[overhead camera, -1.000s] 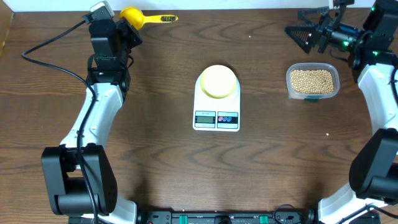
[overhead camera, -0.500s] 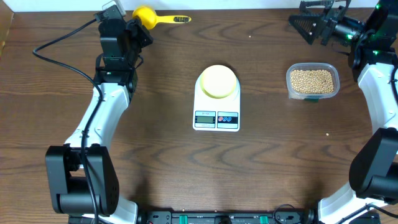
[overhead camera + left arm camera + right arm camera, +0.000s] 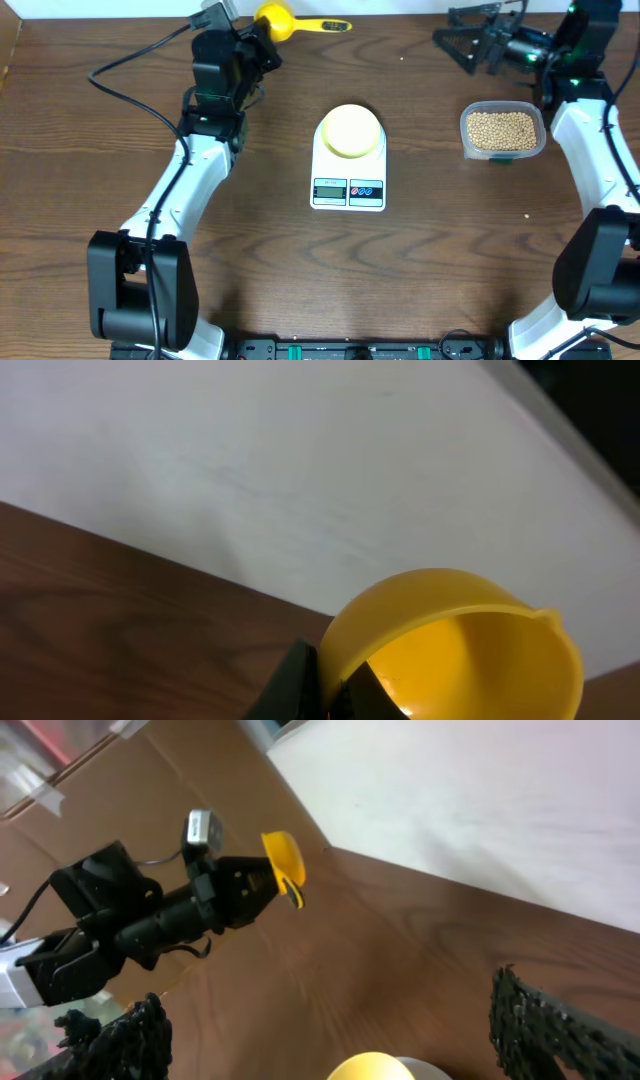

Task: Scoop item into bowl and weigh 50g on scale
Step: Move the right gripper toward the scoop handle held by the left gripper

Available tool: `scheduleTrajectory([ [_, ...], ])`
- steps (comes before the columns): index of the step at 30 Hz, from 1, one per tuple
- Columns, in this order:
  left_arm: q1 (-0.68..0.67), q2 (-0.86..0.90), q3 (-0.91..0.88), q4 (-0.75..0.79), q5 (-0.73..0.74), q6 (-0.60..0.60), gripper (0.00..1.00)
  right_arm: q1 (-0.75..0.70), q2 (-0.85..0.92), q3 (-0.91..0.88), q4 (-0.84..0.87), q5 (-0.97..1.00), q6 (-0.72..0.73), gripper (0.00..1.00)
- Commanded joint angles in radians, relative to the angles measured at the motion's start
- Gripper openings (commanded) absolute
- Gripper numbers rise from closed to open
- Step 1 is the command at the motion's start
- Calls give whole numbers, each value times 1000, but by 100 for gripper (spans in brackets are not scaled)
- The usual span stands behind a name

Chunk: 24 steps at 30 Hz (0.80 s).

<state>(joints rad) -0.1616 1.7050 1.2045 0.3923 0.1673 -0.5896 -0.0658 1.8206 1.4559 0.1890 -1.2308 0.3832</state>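
One scale (image 3: 348,190) sits mid-table (image 3: 260,250), display toward the near edge, its reading too small to make out. On its platform, just beyond the display, stands the bowl (image 3: 350,131); no beans show in it. To the right of the scale, level with the bowl and well apart from it, the tub (image 3: 504,155) holds all the beans (image 3: 502,130), their surface even. Beyond the scale and to its left, the left gripper (image 3: 262,50) is clamped on the yellow scoop (image 3: 280,22). The wrist view shows the jaws pinched on the cup's rim, and the handle points right along the far table edge. The cup is empty. Over the last second this arm has carried the scoop steadily rightward, from far out on the left to nearer the scale's far-left corner. Beyond the scale and to its right, past the tub, the right gripper (image 3: 462,42) hangs with jaws spread wide, holding nothing. It has swung leftward in the same interval. Scale, bowl and tub have not shifted. Judgement: the scoop is in transit toward the tub side, scooping has not begun, and the weighing is wholly outstanding.
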Motion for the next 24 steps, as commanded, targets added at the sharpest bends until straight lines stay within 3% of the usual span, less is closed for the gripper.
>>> scheduleTrajectory([
  [1, -21, -19, 6, 41, 62, -60, 8, 23, -2, 18, 3, -2, 9, 99],
  [17, -116, -16, 6, 72, 40, -63, 8, 77, -2, 18, 3, 9, 9, 99],
  [24, -147, -16, 6, 100, -7, -198, 8, 135, -2, 18, 11, 50, 10, 96],
])
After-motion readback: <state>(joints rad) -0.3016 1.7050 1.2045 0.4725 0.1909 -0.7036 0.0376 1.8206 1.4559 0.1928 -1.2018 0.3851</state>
